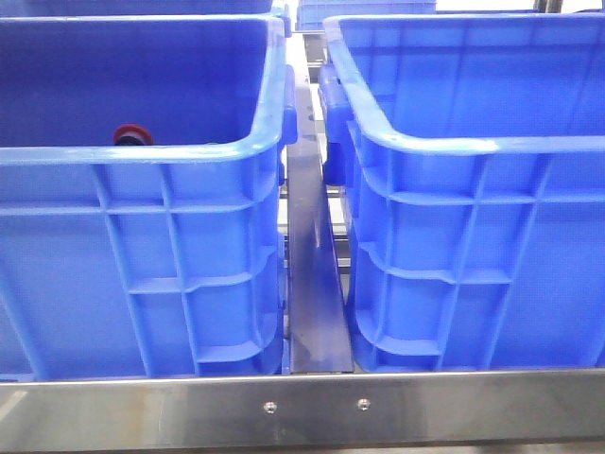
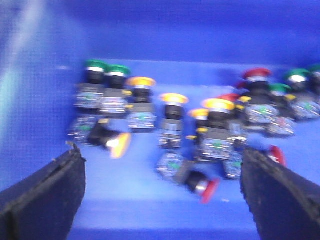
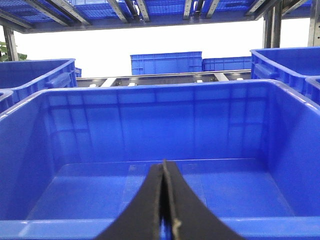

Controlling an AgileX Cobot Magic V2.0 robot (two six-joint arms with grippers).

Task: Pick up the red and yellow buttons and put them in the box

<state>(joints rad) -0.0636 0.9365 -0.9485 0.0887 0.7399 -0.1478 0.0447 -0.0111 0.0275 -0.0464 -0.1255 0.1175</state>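
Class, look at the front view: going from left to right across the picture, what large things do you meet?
Blue crate holding a red button → metal divider rail → second blue crate.

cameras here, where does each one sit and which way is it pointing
Front view: level with the crate rims, facing forward at two blue crates; no arms show.
Left wrist view: inside a crate, facing down at mixed push buttons; left gripper open.
Right wrist view: facing into the box; right gripper shut.
Shared: blue crates.
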